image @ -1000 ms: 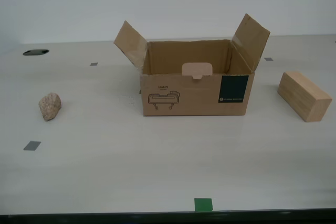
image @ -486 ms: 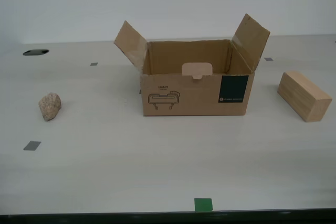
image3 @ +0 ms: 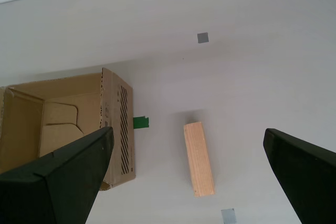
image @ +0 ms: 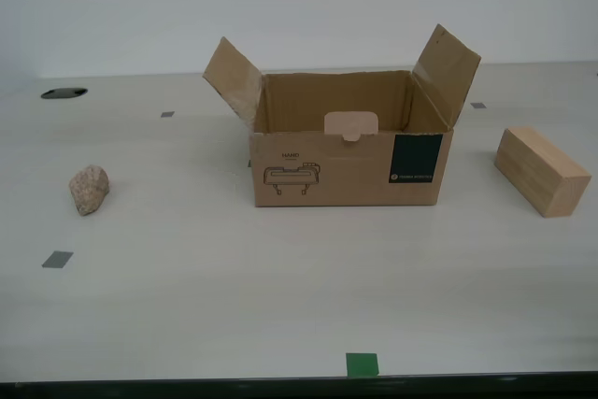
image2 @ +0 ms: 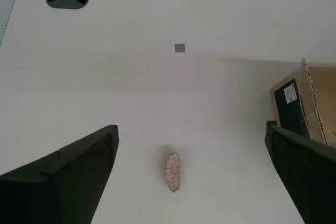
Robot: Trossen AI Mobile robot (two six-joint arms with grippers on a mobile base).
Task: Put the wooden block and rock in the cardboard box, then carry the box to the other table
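Observation:
The open cardboard box [image: 346,167] stands mid-table with both side flaps raised and nothing inside. The rock [image: 89,190] lies toward the exterior view's left and the wooden block [image: 542,172] toward its right, each well apart from the box. No arm appears in the exterior view. My second gripper [image2: 190,129] hangs open high above the rock [image2: 172,172], with a box corner [image2: 302,106] beside it. My first gripper [image3: 187,131] hangs open high above the wooden block [image3: 199,159], next to the box [image3: 65,124]. The other table is out of view.
The smooth cream table [image: 280,296] carries small grey tape squares [image: 57,259] and a green tape mark [image: 362,364] near its front edge. A dark oval cable hole [image: 64,93] sits at the back on the exterior view's left. A white wall stands behind.

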